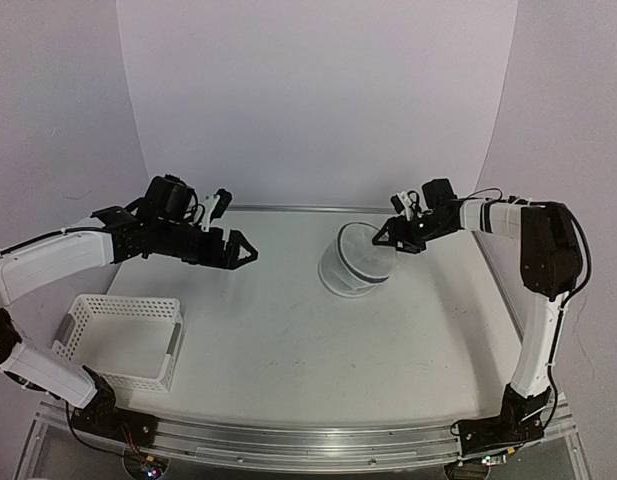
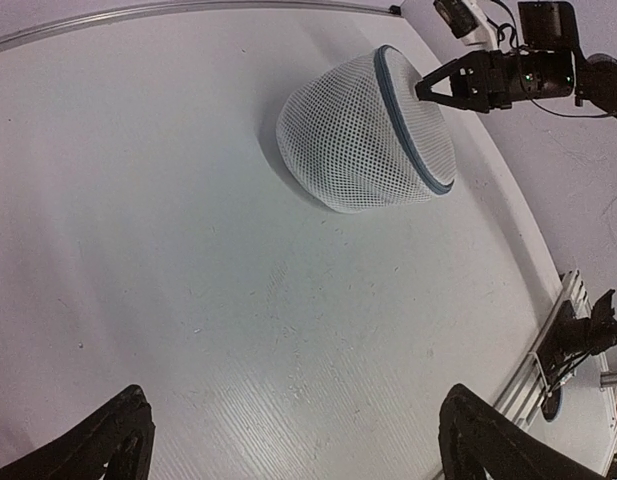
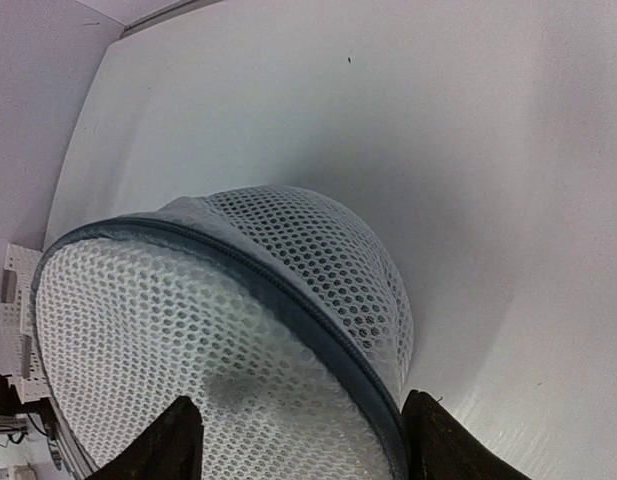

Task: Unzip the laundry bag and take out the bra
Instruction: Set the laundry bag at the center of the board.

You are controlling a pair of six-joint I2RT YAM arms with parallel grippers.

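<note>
Mesh, white and translucent, forms the small round drum-shaped laundry bag, which sits on the white counter right of the middle and toward the far edge. It is tipped, so its flat face with the thin dark rim band tilts up toward the right edge. The band runs unbroken around that face wherever it shows, and nothing inside can be made out through the weave. The right gripper reaches in from the right edge at the bag's upper rim. In the right wrist view its jaws are spread, one black finger over the mesh face and the other past the dark band, so the rim lies between them; whether either pad touches it I cannot tell. The left gripper hangs above the counter left of the middle, well apart from the bag, jaws spread wide with nothing between them. A white rectangular plastic lattice basket stands at the near left corner.
</note>
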